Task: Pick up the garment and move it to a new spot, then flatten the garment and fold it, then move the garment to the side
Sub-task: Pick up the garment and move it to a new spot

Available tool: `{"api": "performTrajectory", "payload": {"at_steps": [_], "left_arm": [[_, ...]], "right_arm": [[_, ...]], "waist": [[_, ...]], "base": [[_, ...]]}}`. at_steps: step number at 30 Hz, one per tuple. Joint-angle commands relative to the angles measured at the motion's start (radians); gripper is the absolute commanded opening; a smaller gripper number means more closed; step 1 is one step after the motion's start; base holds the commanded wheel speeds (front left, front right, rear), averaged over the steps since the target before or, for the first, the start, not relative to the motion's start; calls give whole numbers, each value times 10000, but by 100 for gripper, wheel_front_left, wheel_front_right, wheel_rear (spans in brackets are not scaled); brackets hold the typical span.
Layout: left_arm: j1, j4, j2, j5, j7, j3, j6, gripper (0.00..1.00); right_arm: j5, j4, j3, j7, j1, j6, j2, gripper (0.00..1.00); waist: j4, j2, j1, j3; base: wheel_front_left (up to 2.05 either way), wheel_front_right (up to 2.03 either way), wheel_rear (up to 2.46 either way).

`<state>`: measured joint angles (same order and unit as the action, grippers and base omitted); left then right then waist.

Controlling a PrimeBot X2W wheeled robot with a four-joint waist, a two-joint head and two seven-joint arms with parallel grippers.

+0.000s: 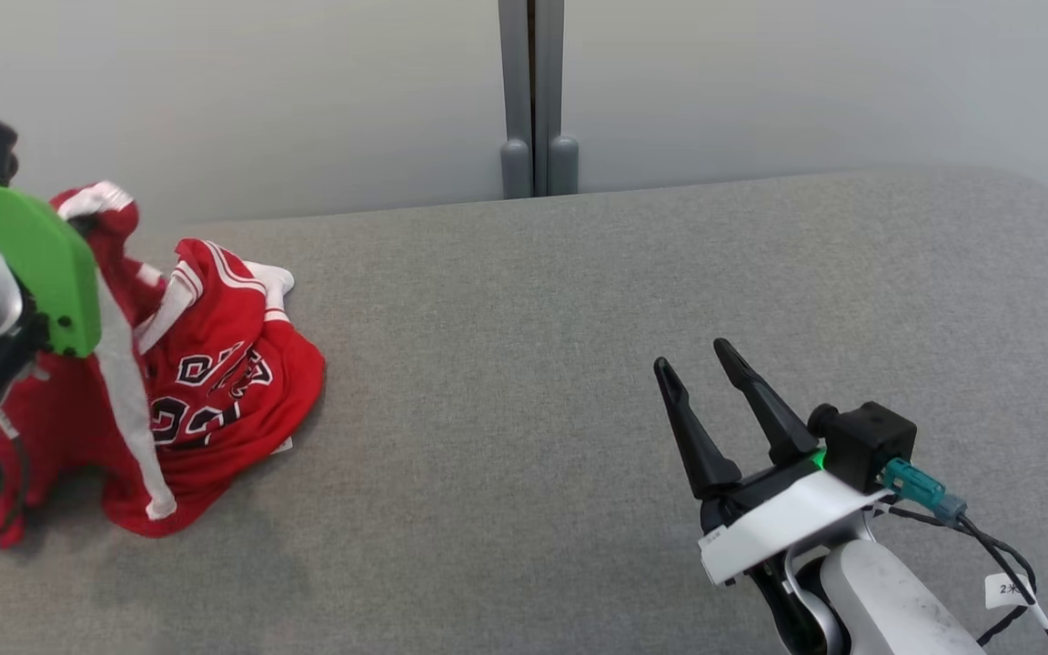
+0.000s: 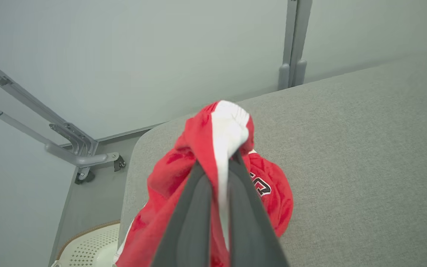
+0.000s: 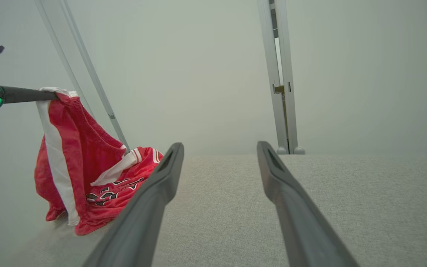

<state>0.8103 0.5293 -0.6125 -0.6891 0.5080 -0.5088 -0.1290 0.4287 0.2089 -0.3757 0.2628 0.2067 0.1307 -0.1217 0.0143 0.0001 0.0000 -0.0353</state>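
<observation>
While one jersey (image 1: 224, 364) hangs pinched in the left gripper (image 2: 219, 160), bulk slumped below it on the grey table (image 1: 533, 382), the right gripper (image 1: 693, 357) stands spread, well apart. Pale wall (image 1: 306, 91) beyond both.
</observation>
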Motion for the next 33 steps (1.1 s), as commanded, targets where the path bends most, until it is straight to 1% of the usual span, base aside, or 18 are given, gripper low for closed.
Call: {"api": "performTrajectory", "payload": {"at_steps": [1, 3, 5, 9, 14, 18, 21, 26, 30, 32, 33], "left_arm": [[166, -416, 147, 36, -142, -143, -29, 0], [335, -1059, 313, 22, -348, -225, -30, 0], [389, -1660, 590, -222, -434, -248, -30, 0], [632, -2819, 1044, -364, -643, -250, 58, 0], [637, -3466, 1746, -604, -1075, -194, 282, 0], [518, -3514, 2217, -736, -1887, 61, 453, 0], [37, -3235, 2482, -944, -2482, 251, 527, 0], [-1337, -2293, 2637, -1371, -3573, 683, 676, 0], [-2795, -862, 2713, -1548, -4836, 1065, 820, 0], [-3293, -14, 2844, -1504, -5520, 1140, 799, 0], [-3503, 444, 2904, -1360, -5847, 1055, 712, 0]], "right_arm": [[55, -21, 1, 30, -202, 1, 14, 100], [101, -2, -33, 30, -209, 1, 22, 100], [100, -17, -27, 31, -198, 1, 50, 100], [116, -33, -20, 31, -240, 1, 103, 100], [125, -31, 41, 31, -274, 1, 94, 100], [100, -51, 76, 31, -274, 1, 67, 100], [103, -56, 123, 30, -304, 1, 51, 100], [145, -8, 115, 30, -358, 1, 37, 100], [154, -4, 161, 30, -333, 1, 28, 100], [134, -7, 155, 30, -280, 1, -8, 100], [111, -4, 151, 31, -248, 1, -46, 100]], "waist": [[-88, -1, 0, -149], [-227, -1, 0, -191], [-428, -1, 0, -218], [-981, -1, 0, -205], [-1726, -1, 0, -54], [-2330, -1, 0, 158], [-2679, -1, 0, 314], [-2952, -1, 0, 484], [-2870, -1, 0, 635], [-2697, -1, 0, 710], [-2576, -1, 0, 743]], "base": [[0, 0, 0], [0, 0, 0], [0, 0, 0], [0, 0, 0], [0, 0, 0], [0, 0, 0], [0, 0, 0], [0, 0, 0], [0, 0, 0], [0, 0, 0], [0, 0, 0]]}}
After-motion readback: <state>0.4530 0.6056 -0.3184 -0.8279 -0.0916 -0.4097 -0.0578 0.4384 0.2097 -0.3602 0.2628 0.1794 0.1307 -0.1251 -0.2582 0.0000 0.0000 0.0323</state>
